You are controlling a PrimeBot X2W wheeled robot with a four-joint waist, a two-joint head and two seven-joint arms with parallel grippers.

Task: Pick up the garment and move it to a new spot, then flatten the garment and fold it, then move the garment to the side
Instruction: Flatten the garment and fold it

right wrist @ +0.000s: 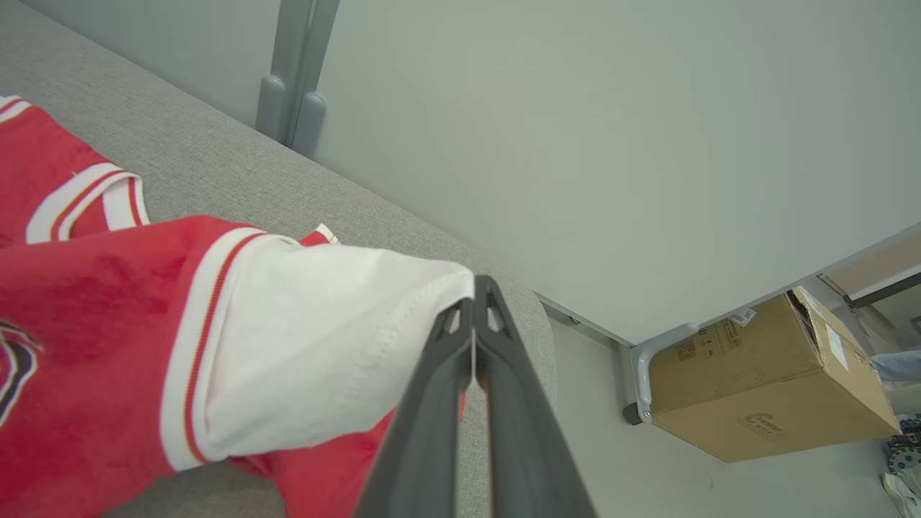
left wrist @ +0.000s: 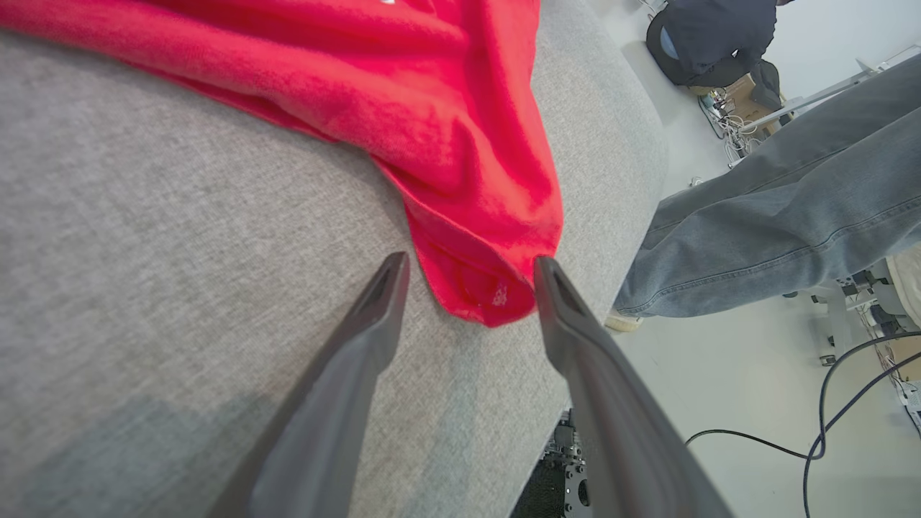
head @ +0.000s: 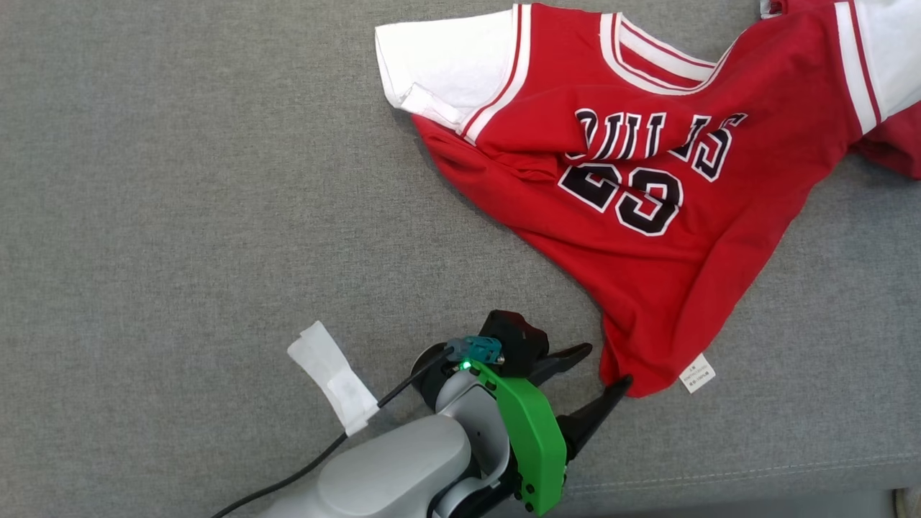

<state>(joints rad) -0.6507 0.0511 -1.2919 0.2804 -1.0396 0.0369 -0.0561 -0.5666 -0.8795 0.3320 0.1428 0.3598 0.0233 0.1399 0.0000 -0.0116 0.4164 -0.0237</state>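
Here the jersey lay crumpled on the grey cushion, stretching far and right. Its near hem corner sat between the left gripper's spread fingers. The right gripper was pinched on its white sleeve.

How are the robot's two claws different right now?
The left gripper is open; the right gripper is shut. The left gripper straddles the red bottom corner of the jersey without pinching it; the right gripper pinches its white sleeve. Both have long dark fingers.
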